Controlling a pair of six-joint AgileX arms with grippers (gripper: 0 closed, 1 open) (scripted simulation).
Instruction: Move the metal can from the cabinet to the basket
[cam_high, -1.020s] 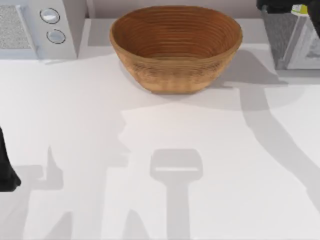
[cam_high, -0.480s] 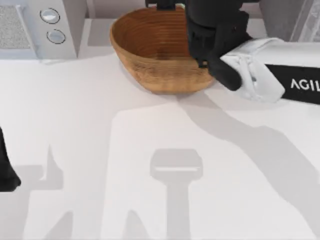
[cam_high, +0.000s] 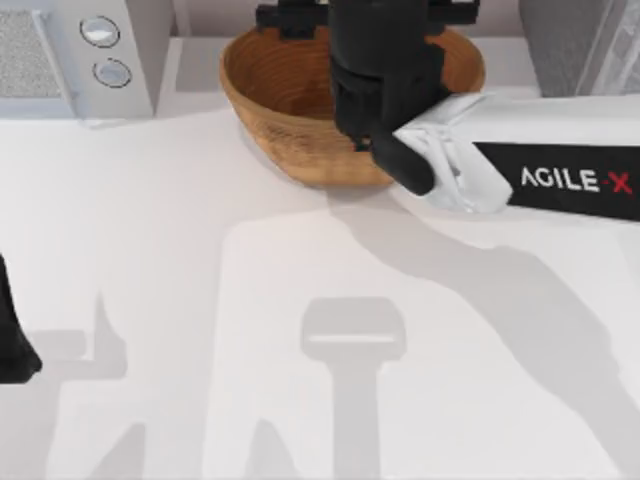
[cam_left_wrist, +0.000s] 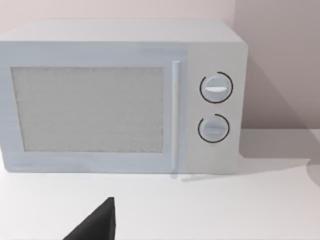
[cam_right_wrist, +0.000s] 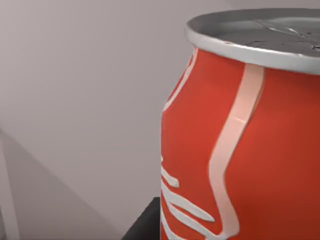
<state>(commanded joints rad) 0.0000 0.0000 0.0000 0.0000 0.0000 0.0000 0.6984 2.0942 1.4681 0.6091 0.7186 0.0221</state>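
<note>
The metal can (cam_right_wrist: 240, 135) sits close against the right wrist camera, upright, its red side with white script and its grey lid plain to see. That closeness suggests the right hand (cam_high: 385, 20) is clamped on it, though the fingers themselves are hidden, so I cannot tell for sure. From above, the right arm reaches in from the right side of the tabletop (cam_high: 300, 330), and its dark wrist hangs over the basket (cam_high: 275, 95), covering much of the bowl's middle and far rim.

By my reckoning the task is well along — the can is out of the cabinet (cam_high: 560, 45), which stands at the far right corner, and is carried over the basket. What is left is to lower it, let it go inside the woven wall, and draw the arm clear. Whether the can is already below the rim I cannot say, since the wrist hides it from above.

The left arm is parked at the left edge of the tabletop, its hand (cam_left_wrist: 92, 225) a dark tip facing the white microwave (cam_left_wrist: 125, 97) with two round dials at the far left corner. Nothing stands between the can and the bowl; the basket's own rim is the one thing to clear on the way down.
</note>
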